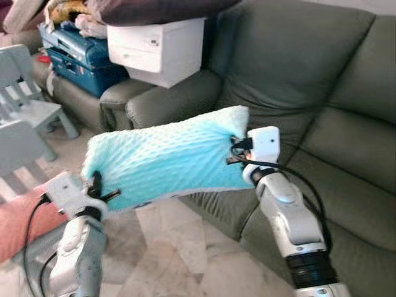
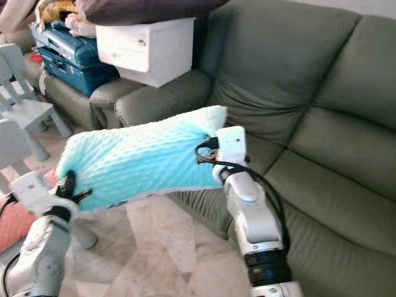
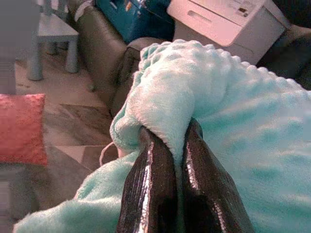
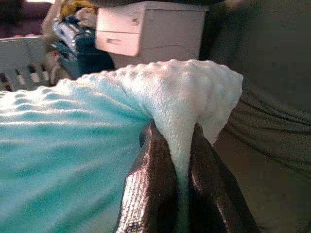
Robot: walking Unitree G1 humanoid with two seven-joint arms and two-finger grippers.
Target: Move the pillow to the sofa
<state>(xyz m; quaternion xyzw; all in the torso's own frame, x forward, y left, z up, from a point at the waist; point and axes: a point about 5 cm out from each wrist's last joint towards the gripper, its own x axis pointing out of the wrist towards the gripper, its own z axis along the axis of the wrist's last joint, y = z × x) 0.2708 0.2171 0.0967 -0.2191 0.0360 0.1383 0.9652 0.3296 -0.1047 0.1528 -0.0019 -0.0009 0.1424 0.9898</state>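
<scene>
turquoise pillow [image 1: 164, 161] hangs in the air before the green sofa [image 1: 322, 105], above bare floor [image 1: 185, 260]. we hold it stretched: left gripper [image 3: 177, 145] pinches one end's edge, right gripper [image 4: 176, 141] pinches the other corner, beside the seat.

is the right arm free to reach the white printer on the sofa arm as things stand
Probably not. The right pincer is shut on the pillow, as is the left pincer, and the pillow hangs between them and the printer.
</scene>
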